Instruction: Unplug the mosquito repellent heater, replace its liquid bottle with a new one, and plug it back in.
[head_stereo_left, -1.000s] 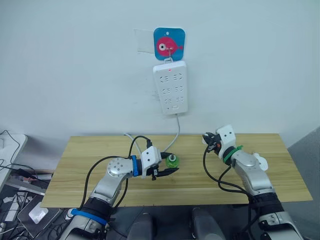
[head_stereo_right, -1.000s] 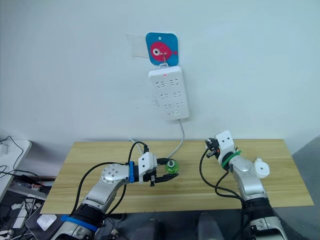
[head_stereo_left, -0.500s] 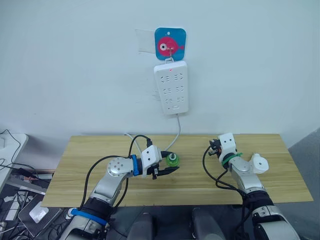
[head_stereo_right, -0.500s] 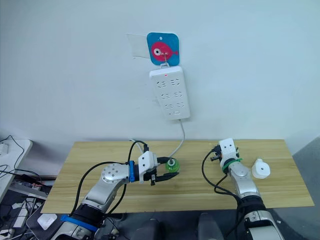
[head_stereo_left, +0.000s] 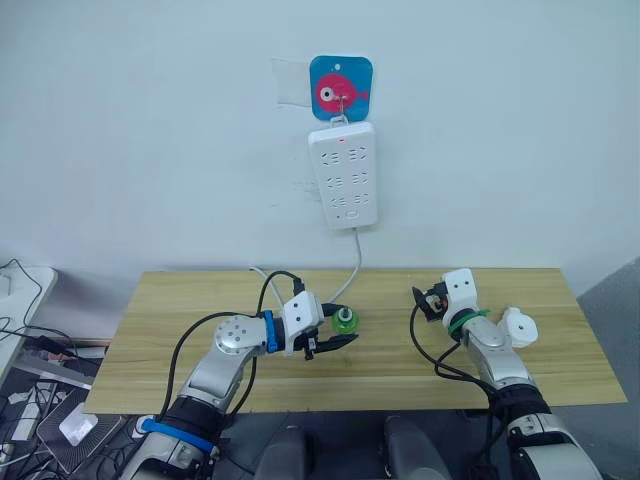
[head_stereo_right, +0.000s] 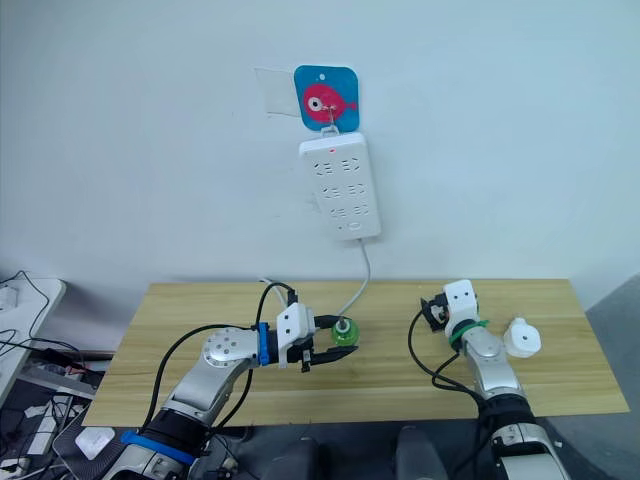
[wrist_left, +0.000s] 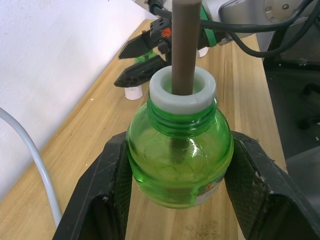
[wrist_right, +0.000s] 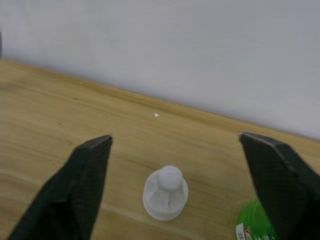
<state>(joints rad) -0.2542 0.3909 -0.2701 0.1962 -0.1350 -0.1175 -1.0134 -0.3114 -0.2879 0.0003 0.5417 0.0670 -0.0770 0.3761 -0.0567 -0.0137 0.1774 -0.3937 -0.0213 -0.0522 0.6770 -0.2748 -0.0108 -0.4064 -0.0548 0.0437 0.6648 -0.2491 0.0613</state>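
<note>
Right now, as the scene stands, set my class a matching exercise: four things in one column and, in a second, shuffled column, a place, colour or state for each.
Column one:
1. bottle
2. power strip
3. small cap
4. right pincer

Column two:
A. open, holding nothing
B. hanging on the wall
C. green, gripped by the left pincer
D. white, standing on the table

Pairs: 1-C, 2-B, 3-D, 4-A
</note>
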